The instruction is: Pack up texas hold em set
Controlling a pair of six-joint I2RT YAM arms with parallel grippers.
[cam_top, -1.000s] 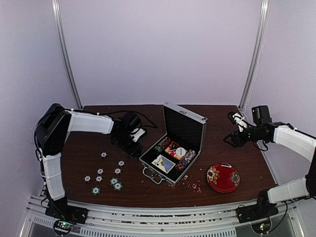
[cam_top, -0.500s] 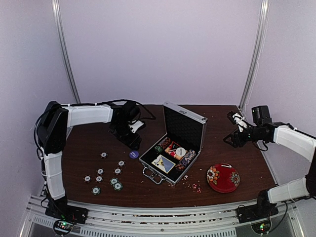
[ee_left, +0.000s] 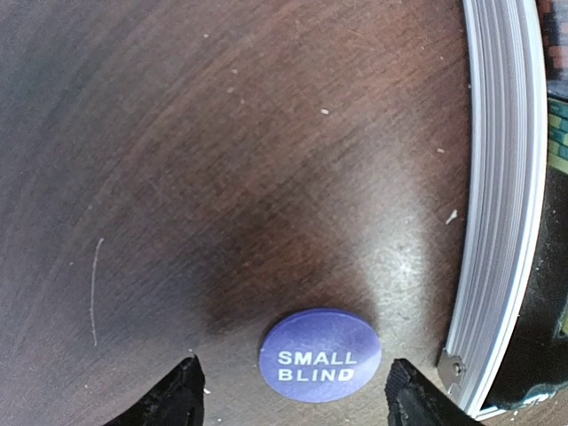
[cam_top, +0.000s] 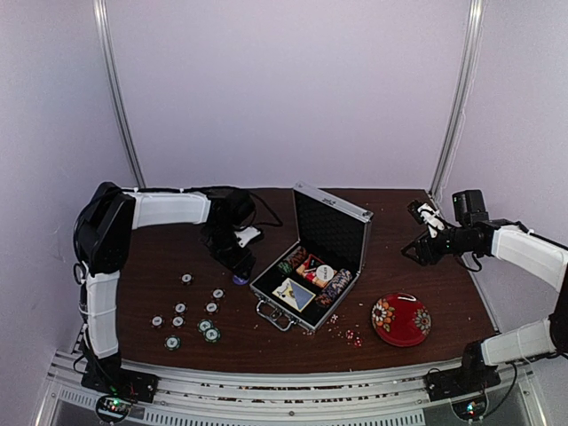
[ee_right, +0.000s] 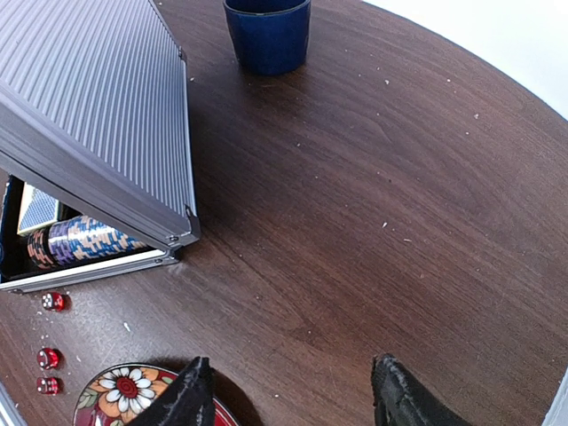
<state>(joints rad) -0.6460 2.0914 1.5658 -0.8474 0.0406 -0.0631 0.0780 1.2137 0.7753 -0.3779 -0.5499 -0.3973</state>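
Observation:
The silver briefcase (cam_top: 312, 282) stands open mid-table, lid up, with chips and a card deck box (cam_top: 294, 292) inside; its rim shows in the left wrist view (ee_left: 497, 204) and its lid in the right wrist view (ee_right: 89, 115). A purple "SMALL BLIND" button (ee_left: 320, 355) lies flat on the table, also seen from above (cam_top: 240, 279). My left gripper (ee_left: 293, 399) is open low over it, one finger either side, apart from it. Several striped chips (cam_top: 191, 318) lie loose at the front left. My right gripper (ee_right: 288, 390) is open and empty above the table, right of the case.
A red floral bowl (cam_top: 401, 319) sits at the front right, its edge in the right wrist view (ee_right: 124, 395). Small red dice (cam_top: 348, 335) lie before the case. A dark blue mug (ee_right: 266, 31) stands beyond the lid. A cable trails behind the left arm.
My left gripper let go of the purple button beside the case, lifted away, then came back down over it. The right arm has not moved.

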